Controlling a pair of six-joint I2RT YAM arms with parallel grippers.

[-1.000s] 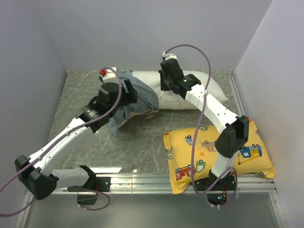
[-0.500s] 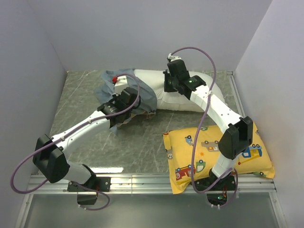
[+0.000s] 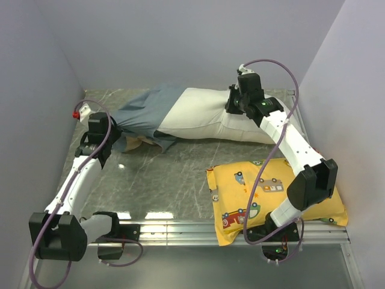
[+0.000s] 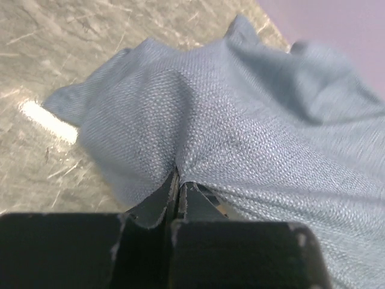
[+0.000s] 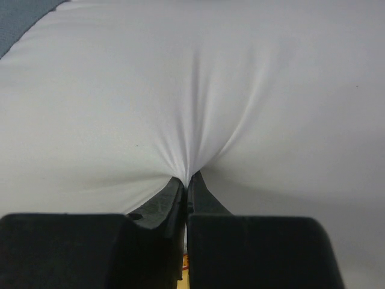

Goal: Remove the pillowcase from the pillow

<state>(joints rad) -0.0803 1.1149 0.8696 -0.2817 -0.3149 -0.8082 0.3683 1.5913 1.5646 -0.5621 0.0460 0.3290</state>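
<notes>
Pillow [image 3: 210,117] lengthwise left-right, pillowcase [image 3: 144,111] over its left end; left gripper [image 4: 177,182] pinching pillowcase, right gripper [image 5: 186,180] pillow.

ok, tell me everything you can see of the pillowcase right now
The pillowcase is soft blue-grey woven cloth, wrinkled and pulled out long toward the left along the back of the table. Its right part appears to cover the left end of the white pillow, with the open edge slanting across it. The rest lies limp on the table, and some tan shows at its near edge. The left hand is shut, pinching a fold at its left end.
</notes>
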